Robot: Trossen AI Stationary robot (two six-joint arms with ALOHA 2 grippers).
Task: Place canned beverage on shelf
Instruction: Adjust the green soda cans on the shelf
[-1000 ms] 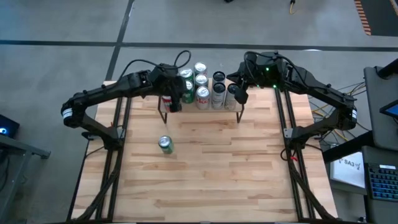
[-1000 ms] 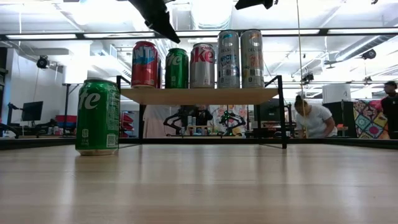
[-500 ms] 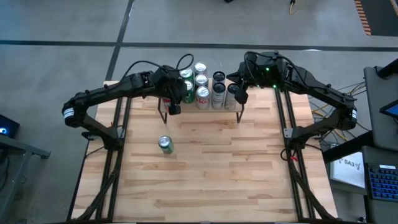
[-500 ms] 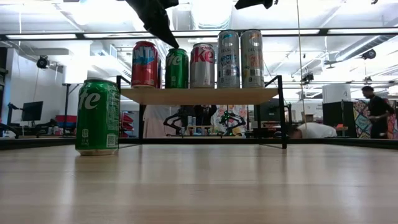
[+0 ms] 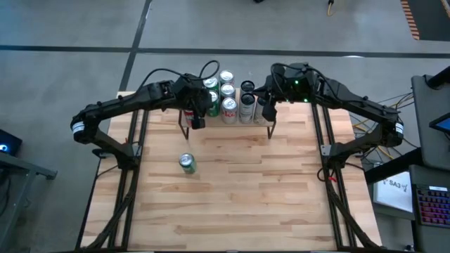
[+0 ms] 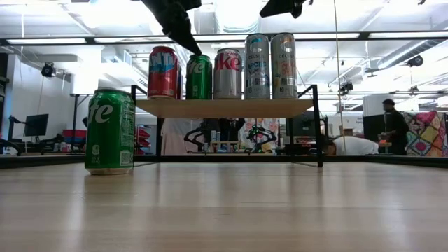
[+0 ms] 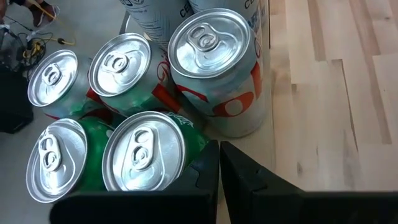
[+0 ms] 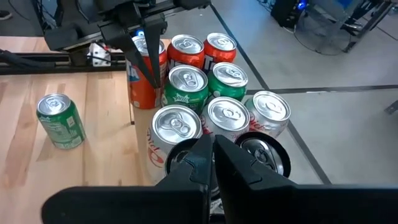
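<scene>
shelf (image 6: 224,107): light-wood board on thin black legs, at the table's far edge, crowded with upright cans
green can (image 5: 186,163): the task's can, green body, silver top, upright on the table (image 5: 232,204), off the shelf, well apart from both grippers, nearer the left one; in the low view (image 6: 110,131) it stands in front of the shelf's left end
shelf cans: red can (image 6: 162,72), green shelf can (image 6: 199,76), red-and-silver can (image 6: 227,73), two tall silver cans (image 6: 271,65) in the front row, more behind
left arm: reaches in from the table's left side, wrist above the shelf's left end
left gripper (image 5: 197,121): fingers (image 7: 208,171) clenched together, empty; tip just above the green shelf can's top, contact unclear
right arm: reaches in from the right, wrist above the shelf's right end
right gripper (image 5: 268,110): fingers (image 8: 202,155) pressed together, empty; hangs over the silver cans, not touching them
</scene>
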